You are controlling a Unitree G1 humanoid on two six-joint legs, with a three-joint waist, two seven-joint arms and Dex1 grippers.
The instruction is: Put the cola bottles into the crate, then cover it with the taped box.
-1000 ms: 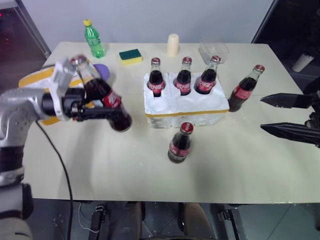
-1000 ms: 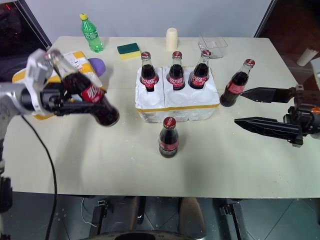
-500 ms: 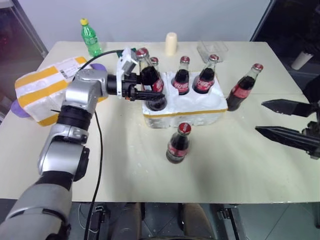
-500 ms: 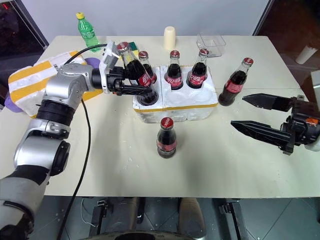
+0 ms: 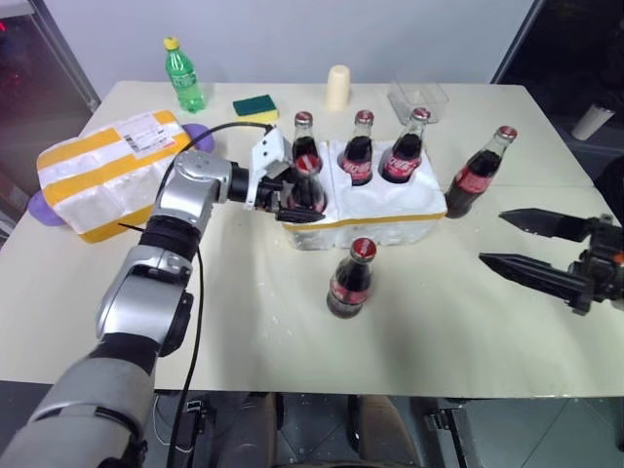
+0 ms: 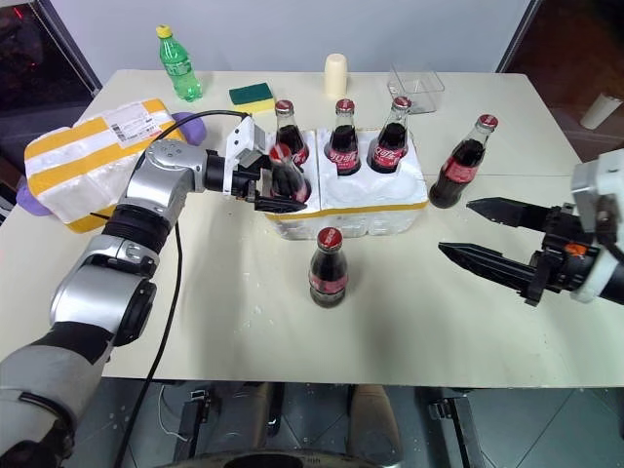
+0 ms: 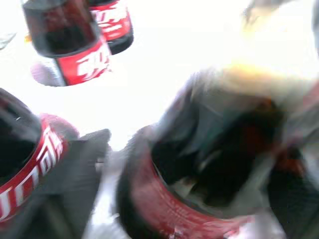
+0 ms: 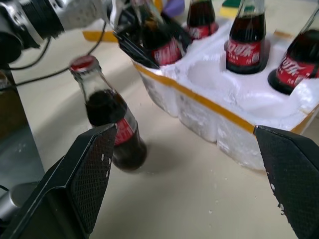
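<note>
On the table (image 5: 244,322), the left gripper (image 5: 292,200) brackets a cola bottle (image 5: 305,187) standing in the crate (image 5: 390,210), jaws spread.

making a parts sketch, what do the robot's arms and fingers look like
The left arm is built of rounded silver-grey segments with black joint rings, a thin black cable looping loosely alongside it and a white block at the wrist. The left gripper and right gripper each have two long, tapering black fingers with finely textured faces. The right wrist housing is white and black with a small orange spot.
</note>
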